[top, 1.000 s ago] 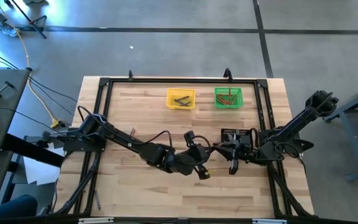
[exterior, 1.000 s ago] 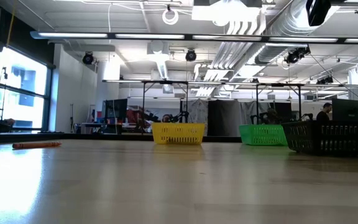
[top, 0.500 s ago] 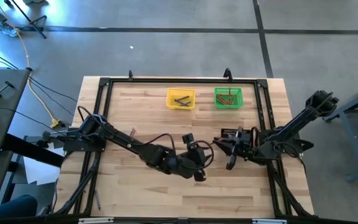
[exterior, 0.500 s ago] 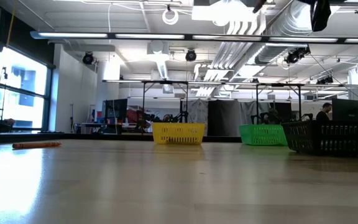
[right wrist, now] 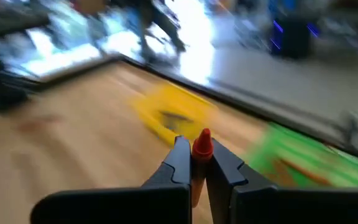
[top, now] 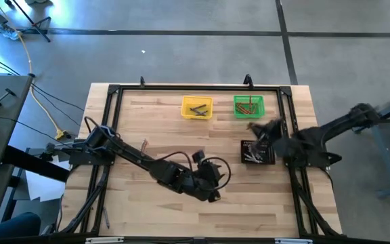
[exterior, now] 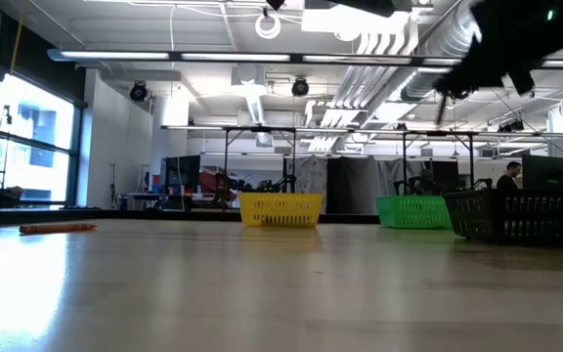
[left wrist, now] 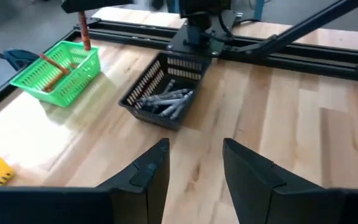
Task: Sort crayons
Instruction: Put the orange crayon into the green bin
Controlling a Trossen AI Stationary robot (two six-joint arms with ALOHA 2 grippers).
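Right claw: the right gripper [right wrist: 193,163] pinches an orange-brown wax crayon [right wrist: 200,149] upright between nearly closed fingers.
High view: that gripper [top: 259,129] hangs between the green square mesh bin [top: 249,106] and the black ribbed tray [top: 256,152]; the yellow square mesh bin [top: 197,108] holds a few dark sticks.
Low view: one stray crayon [exterior: 58,228] lies on the wooden table [exterior: 262,293].
Left wrist view: the left gripper [left wrist: 194,171] gapes empty; pale crayons [left wrist: 165,101] remain in the tray.
Progress: seemingly partway, with many unsorted.

Two small bins [top: 197,107] [top: 249,106] are set side by side at the table's [top: 147,210] far edge; a tray [top: 256,152] of crayons [left wrist: 164,100] lies nearer, below the right bin.
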